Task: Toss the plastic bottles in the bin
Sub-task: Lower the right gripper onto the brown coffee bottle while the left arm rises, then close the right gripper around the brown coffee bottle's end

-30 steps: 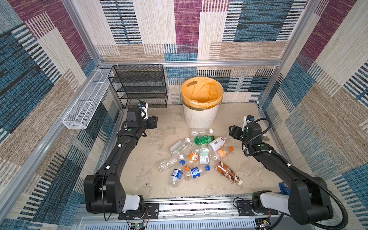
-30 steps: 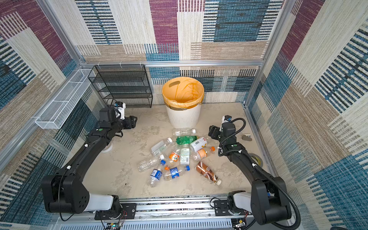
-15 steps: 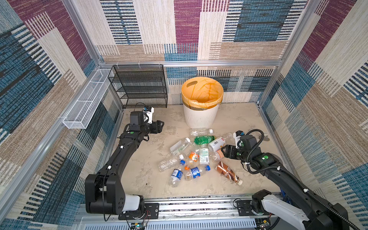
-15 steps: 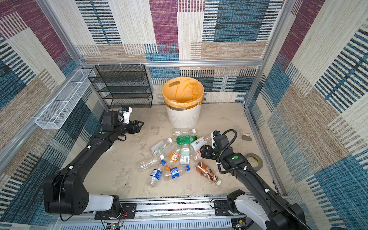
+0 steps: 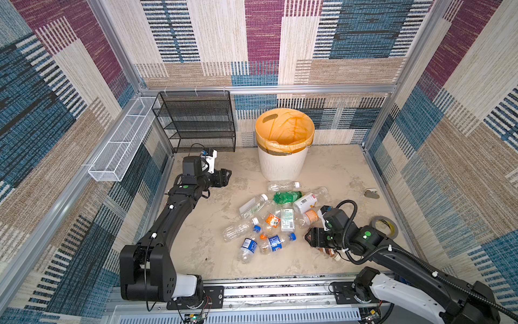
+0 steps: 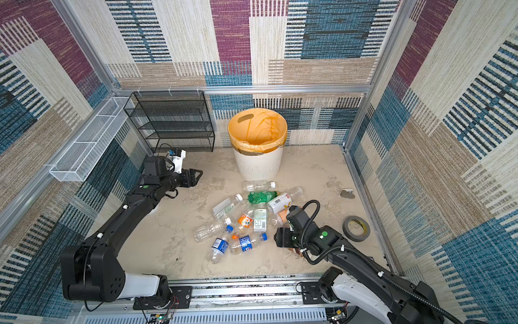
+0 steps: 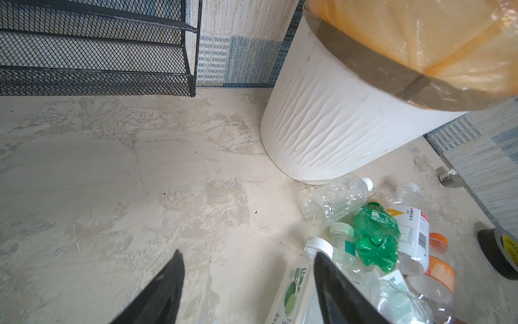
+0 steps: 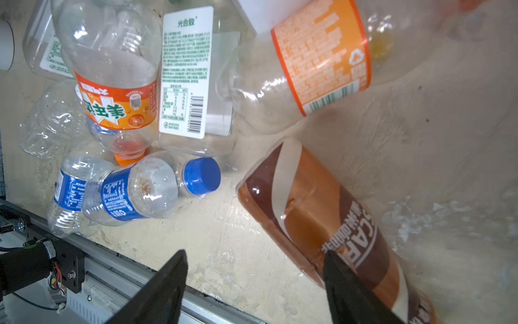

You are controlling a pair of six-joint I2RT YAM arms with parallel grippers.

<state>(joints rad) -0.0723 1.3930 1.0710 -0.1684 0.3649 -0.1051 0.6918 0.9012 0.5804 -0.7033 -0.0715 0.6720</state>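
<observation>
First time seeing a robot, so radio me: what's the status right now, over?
Left claw open, empty. Right claw open, low at brown-label bottle, not gripping. Plastic bottles on floor before bin. Tape roll aside, nothing blocking.

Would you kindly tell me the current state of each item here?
Round white ribbed plastic bin: upright, bag-lined, no bottles visible inside.
Green plastic bottle: crushed, lying in the pile.
Brown-labelled plastic bottle: lying on the floor, ungripped.
Left gripper: open, empty.
Right gripper: open, empty.
Dark tape roll: lying flat.
</observation>
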